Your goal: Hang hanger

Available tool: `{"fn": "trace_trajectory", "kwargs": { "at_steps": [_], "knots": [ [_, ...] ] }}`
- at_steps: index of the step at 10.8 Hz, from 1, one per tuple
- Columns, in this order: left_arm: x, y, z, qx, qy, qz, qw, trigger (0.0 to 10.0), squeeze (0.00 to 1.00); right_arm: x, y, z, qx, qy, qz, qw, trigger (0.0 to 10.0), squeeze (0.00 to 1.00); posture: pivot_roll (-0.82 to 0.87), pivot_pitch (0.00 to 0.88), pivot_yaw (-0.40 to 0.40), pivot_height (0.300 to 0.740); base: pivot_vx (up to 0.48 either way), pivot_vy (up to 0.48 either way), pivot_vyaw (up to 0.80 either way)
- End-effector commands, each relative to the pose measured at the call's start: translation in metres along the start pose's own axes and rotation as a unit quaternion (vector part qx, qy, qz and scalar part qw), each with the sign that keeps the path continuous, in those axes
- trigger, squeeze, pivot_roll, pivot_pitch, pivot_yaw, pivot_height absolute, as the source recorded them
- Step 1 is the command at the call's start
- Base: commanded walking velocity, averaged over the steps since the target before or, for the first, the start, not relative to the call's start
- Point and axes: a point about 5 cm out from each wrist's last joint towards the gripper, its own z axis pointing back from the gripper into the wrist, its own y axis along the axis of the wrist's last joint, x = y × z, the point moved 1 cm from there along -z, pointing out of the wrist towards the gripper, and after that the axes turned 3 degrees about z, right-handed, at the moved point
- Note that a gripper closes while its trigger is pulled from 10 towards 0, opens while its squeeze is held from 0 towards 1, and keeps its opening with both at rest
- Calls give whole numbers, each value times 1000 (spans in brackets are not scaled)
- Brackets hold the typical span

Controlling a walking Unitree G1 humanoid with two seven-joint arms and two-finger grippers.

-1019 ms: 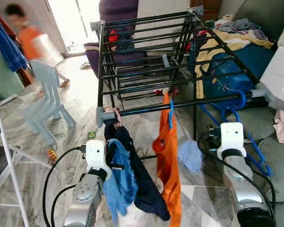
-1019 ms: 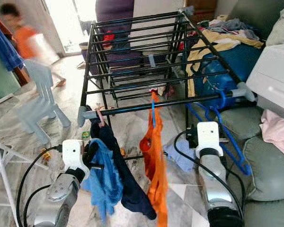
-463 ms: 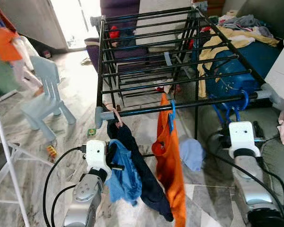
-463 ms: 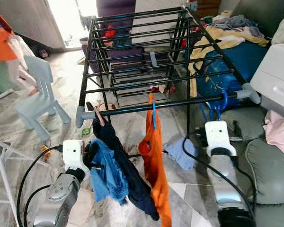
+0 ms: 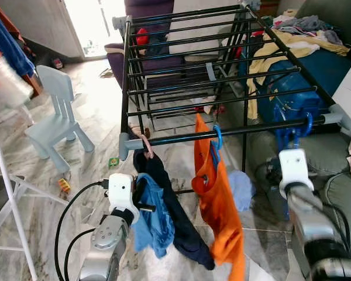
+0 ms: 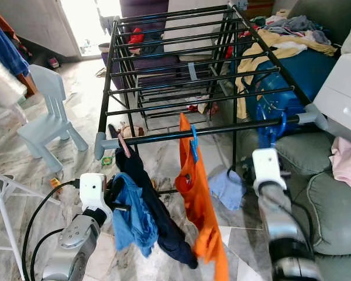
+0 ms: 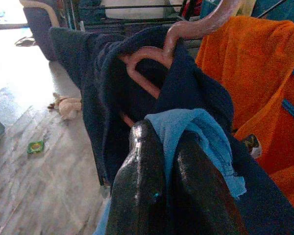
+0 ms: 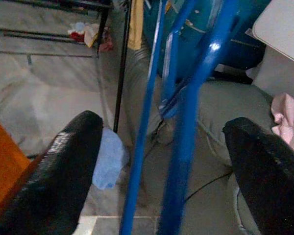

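On the drying rack's [image 5: 222,88] front bar, your blue hanger [image 5: 298,130] is hooked at the right end. Your right gripper [image 8: 161,161] stands spread, hanger between its fingers, ungripped. Your left gripper [image 7: 169,191] pinches the blue cloth [image 7: 196,137]. Next, draw back right.

Pale blue child's chair [image 5: 57,111] on marble floor [image 5: 93,126], small stuffed toy [image 7: 66,106] nearby, clothes heap [image 5: 301,32] on sofa [image 5: 333,158]
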Motion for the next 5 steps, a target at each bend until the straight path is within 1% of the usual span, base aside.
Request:
{"fn": "trace_trajectory", "kwargs": {
  "at_steps": [1,3,5],
  "knots": [
    [-1,2,-2,-1,-3,-6,1000,10000,0,2,5,-4,-4,-9,-20,1000,0,0,-117,0,97,740,0,0,0],
    [1,2,-2,-2,-9,-9,1000,10000,0,2,0,-5,-18,-18,-37,999,0,0,-115,0,99,740,0,0,0],
    [3,2,-3,-3,-18,-14,1000,10000,0,-2,-4,-5,-22,-17,-49,998,0,0,-118,0,106,740,0,0,0]
  ]
}}
